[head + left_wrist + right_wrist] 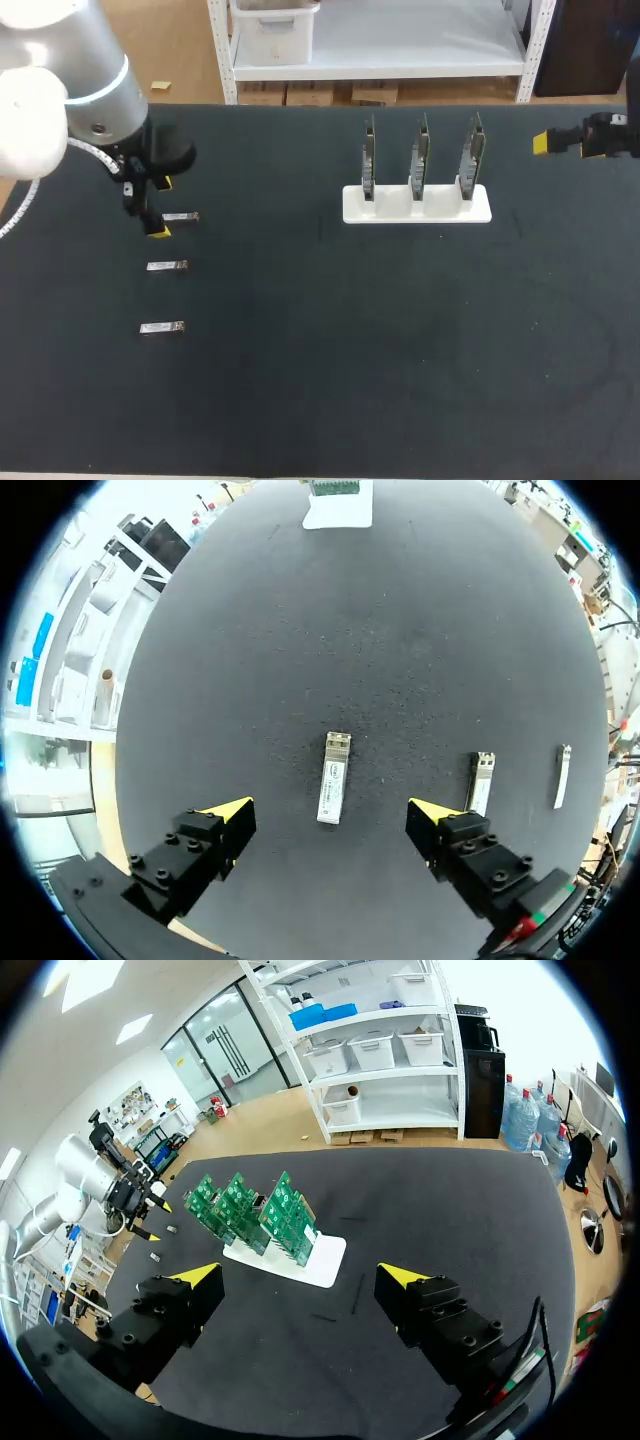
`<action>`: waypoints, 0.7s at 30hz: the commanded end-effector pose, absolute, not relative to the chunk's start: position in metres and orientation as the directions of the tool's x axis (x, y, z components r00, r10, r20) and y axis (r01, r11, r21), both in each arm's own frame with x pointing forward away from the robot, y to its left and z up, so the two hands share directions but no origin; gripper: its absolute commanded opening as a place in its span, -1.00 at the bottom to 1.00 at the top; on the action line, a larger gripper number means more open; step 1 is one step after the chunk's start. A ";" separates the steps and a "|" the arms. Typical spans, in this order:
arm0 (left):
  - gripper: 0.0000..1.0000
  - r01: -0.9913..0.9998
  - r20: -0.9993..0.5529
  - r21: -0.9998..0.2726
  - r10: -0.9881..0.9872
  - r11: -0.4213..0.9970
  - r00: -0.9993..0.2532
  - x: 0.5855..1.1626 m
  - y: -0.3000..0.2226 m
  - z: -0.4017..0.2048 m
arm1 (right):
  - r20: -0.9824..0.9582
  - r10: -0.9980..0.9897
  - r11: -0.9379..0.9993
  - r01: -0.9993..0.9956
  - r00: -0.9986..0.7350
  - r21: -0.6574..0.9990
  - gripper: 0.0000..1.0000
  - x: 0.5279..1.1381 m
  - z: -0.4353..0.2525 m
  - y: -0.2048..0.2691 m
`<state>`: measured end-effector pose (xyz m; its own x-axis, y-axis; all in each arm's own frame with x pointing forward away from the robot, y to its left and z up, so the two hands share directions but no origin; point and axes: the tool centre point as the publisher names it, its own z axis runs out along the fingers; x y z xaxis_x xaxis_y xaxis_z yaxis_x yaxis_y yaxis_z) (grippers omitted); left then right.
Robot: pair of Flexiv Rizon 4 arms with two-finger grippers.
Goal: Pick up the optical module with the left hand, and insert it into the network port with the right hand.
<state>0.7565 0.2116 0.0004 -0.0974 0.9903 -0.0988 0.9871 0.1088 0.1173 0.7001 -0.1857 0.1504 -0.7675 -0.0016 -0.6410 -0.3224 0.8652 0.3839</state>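
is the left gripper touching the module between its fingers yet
Apart. The left wrist view shows the optical module lying flat between the open fingers of the left gripper, with a clear gap on each side.

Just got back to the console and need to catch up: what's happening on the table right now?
The left gripper hangs open over the optical module, which lies flat on the table between its fingers, not yet gripped. A second module and a third module lie in a row beside it. The right gripper is open and empty, facing the white stand with three upright circuit boards. Nothing is inserted yet.
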 end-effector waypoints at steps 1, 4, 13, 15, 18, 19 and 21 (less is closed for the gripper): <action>1.00 0.988 -0.101 0.100 0.989 0.114 -0.104 0.759 0.210 -0.003 | -0.642 0.000 0.867 -0.320 -0.767 0.382 1.00 0.700 0.150 -0.185; 1.00 0.988 -0.102 0.090 0.988 0.123 -0.114 0.758 0.208 -0.005 | -0.642 0.000 0.867 -0.320 -0.767 0.382 1.00 0.700 0.150 -0.185; 1.00 0.990 -0.075 0.089 0.992 0.109 -0.102 0.754 0.209 -0.014 | -0.642 0.000 0.867 -0.320 -0.767 0.382 1.00 0.700 0.150 -0.185; 1.00 0.991 -0.065 0.085 0.993 0.105 -0.100 0.752 0.210 -0.017 | -0.642 0.000 0.867 -0.320 -0.767 0.382 1.00 0.700 0.150 -0.185; 1.00 0.991 -0.050 0.083 0.994 0.100 -0.096 0.751 0.211 -0.020 | -0.642 0.000 0.867 -0.320 -0.767 0.382 1.00 0.700 0.150 -0.185; 1.00 0.992 -0.049 0.083 0.994 0.100 -0.096 0.751 0.211 -0.021 | -0.642 0.000 0.867 -0.320 -0.767 0.382 1.00 0.700 0.150 -0.185; 1.00 0.992 -0.044 0.079 0.994 0.103 -0.100 0.751 0.211 -0.023 | -0.642 0.000 0.867 -0.320 -0.767 0.382 1.00 0.700 0.150 -0.185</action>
<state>0.7481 0.2123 -0.0187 -0.0983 0.9938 -0.0519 0.9911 0.1025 0.0853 0.7002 -0.1857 0.1504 -0.7675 -0.0016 -0.6411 -0.3224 0.8652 0.3839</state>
